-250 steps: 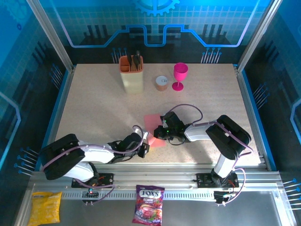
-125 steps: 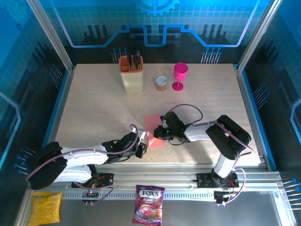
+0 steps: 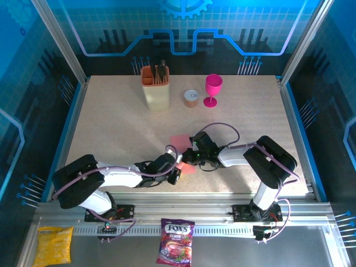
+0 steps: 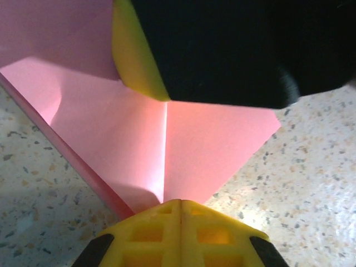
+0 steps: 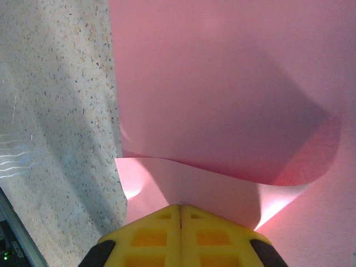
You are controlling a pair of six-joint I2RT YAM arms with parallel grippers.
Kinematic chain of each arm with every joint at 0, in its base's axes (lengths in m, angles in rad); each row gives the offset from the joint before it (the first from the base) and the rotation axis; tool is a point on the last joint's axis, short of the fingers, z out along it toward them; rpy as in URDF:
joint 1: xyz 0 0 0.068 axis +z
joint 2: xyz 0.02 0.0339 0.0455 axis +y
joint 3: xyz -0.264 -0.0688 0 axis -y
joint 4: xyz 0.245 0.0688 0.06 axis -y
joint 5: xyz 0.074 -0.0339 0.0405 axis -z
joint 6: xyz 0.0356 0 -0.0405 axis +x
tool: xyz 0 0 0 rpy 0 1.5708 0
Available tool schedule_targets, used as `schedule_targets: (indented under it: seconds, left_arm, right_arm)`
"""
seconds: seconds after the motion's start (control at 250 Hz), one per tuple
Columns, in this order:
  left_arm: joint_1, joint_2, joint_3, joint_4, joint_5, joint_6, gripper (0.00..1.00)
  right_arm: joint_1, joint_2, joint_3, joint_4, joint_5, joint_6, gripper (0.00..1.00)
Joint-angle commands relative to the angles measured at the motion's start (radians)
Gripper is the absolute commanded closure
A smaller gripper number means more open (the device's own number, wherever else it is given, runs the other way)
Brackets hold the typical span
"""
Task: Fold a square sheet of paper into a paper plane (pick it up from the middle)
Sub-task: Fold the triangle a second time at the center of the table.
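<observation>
On the speckled desk (image 3: 111, 122), the square sheet of paper (image 4: 211, 139) is lying creased near the front middle; the left hand (image 4: 181, 208) and right hand (image 5: 181, 211) are both pinching its edges, fully closed.

"FOX'S" on candy bag (image 3: 176, 242) (purple)

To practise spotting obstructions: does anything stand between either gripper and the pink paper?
Nothing visible does. Both shut grippers are at the paper: the left gripper meets its crease with its tips, and the right gripper holds up a curled flap. The goblet, cup and holder stand apart at the table's far side.
</observation>
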Motion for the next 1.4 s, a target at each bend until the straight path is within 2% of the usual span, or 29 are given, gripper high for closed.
schedule_targets:
  seconds: [0.0, 0.415, 0.883, 1.398]
  left_arm:
    - [0.006, 0.036, -0.018, 0.042, 0.016, 0.018, 1.00]
    - [0.011, 0.049, -0.089, 0.103, 0.028, -0.019, 1.00]
    - [0.012, 0.045, -0.083, 0.084, 0.022, -0.009, 1.00]
    - [0.011, 0.076, -0.093, 0.056, 0.037, -0.017, 1.00]
  right_arm:
    - [0.001, -0.004, 0.008, -0.173, 0.021, -0.024, 1.00]
    - [-0.002, -0.180, 0.074, -0.254, 0.035, -0.095, 1.00]
    - [0.124, -0.050, 0.013, -0.118, 0.071, 0.003, 1.00]
    - [-0.006, 0.005, 0.037, -0.172, 0.058, -0.050, 1.00]
